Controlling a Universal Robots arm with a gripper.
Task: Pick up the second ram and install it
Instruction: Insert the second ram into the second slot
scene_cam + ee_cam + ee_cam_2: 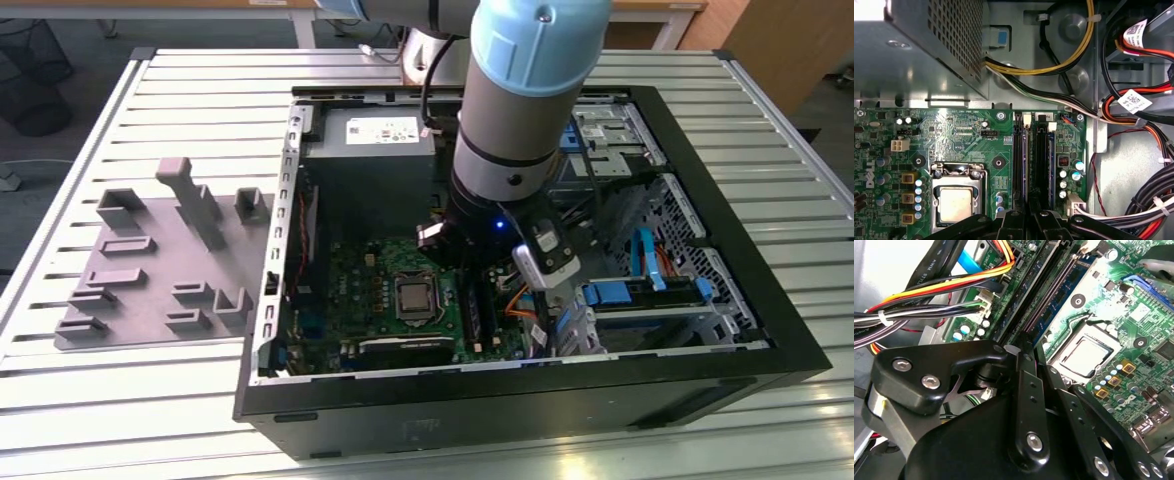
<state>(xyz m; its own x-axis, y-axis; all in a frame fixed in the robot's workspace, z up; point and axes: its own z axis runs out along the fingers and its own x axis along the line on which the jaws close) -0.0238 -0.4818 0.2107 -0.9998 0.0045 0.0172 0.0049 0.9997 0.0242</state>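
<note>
My gripper (465, 262) reaches down inside the open computer case, over the motherboard's memory slots. In both wrist views its black linkages narrow to fingertips held close together, gripper (1021, 347) (1029, 207). The second ram (1064, 292), a thin blue-green stick, runs straight out from those tips. It stands on edge in the long black slot closest to the processor socket (1086, 355). The same ram (1025, 160) lies beside another black slot (1042, 160). The linkage hides the pads themselves.
A grey fixture plate (160, 270) with blocks lies on the slatted table at the exterior view's left. The power supply (929, 45) sits beyond the slots. Cable bundles (1144, 115) and a drive cage (627, 295) crowd the side of the gripper away from the processor socket. The case walls (534, 400) ring the board.
</note>
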